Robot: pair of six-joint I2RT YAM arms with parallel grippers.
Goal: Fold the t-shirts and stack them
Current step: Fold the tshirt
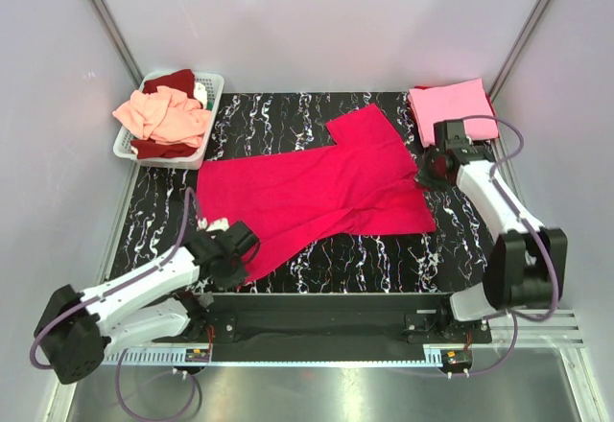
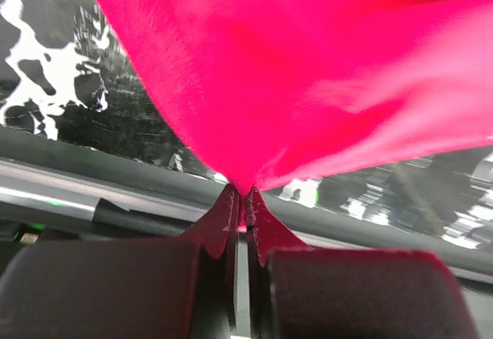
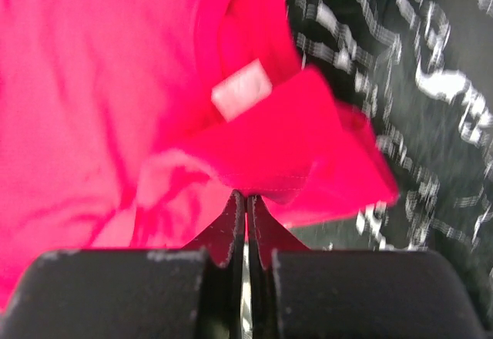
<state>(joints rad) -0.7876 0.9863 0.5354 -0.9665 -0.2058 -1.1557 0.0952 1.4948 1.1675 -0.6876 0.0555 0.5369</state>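
Observation:
A bright crimson-red t-shirt (image 1: 317,192) lies spread across the black marbled table. My left gripper (image 1: 238,257) is shut on its near-left edge, the cloth (image 2: 308,69) pinched between the fingertips. My right gripper (image 1: 425,170) is shut on the shirt's right edge by the collar; the cloth (image 3: 115,108) and a white label (image 3: 242,88) show there. A folded light pink t-shirt (image 1: 451,107) lies at the back right. A peach t-shirt (image 1: 165,115) and a dark maroon one (image 1: 171,81) sit in the basket.
A white slotted plastic basket (image 1: 213,84) stands at the back left corner. Grey walls close in the table (image 1: 384,259) on three sides. A metal rail runs along the near edge by the arm bases.

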